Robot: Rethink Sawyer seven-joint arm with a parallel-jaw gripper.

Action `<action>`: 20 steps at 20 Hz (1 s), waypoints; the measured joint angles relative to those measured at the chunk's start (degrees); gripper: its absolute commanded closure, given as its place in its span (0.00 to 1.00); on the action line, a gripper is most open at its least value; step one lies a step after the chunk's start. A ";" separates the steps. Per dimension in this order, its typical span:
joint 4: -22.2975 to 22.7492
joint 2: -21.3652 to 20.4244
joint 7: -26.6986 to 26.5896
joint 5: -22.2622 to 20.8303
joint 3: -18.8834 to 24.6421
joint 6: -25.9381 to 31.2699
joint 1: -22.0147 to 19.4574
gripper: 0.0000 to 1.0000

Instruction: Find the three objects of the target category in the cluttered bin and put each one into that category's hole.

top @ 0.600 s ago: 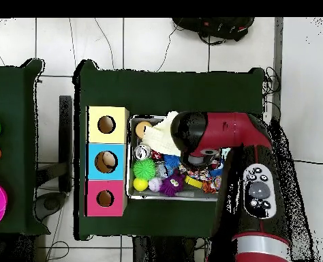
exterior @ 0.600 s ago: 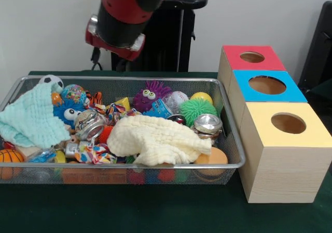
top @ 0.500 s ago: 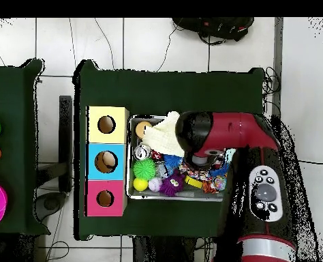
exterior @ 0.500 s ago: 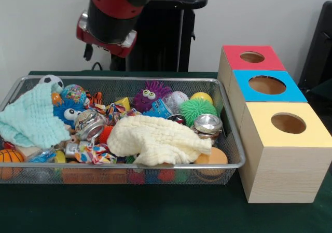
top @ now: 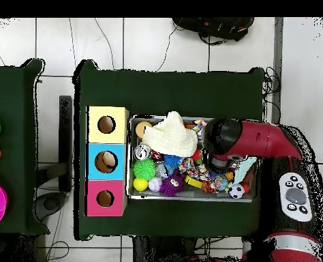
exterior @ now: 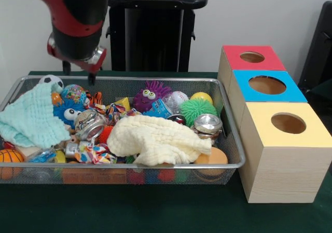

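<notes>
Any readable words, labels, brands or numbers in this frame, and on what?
None can be read.
The blue packet in the bin carries print, too blurred to read.
The three wooden boxes bear no text, only coloured tops with holes.

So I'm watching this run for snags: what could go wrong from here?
The gripper hangs over the bin's crowded end, where the mint cloth lies; coming down, a finger might catch fabric instead of a toy. The cream cloth covers much of the middle and may hide targets. Toys are packed tightly, so a grasp could drag neighbours over the rim.
</notes>
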 measured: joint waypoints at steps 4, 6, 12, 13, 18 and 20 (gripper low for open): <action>0.02 3.24 0.00 0.63 0.02 -7.01 -1.56 0.00; 0.12 4.84 0.00 1.06 0.08 -10.86 -2.14 0.00; 1.04 8.42 0.00 1.52 0.20 -17.65 -2.75 0.00; 1.14 8.65 0.00 1.50 0.20 -17.76 -2.74 0.00; 1.22 9.20 0.00 1.87 0.31 -17.78 -2.73 0.00; 1.25 9.14 0.00 1.92 0.44 -18.12 -2.76 0.00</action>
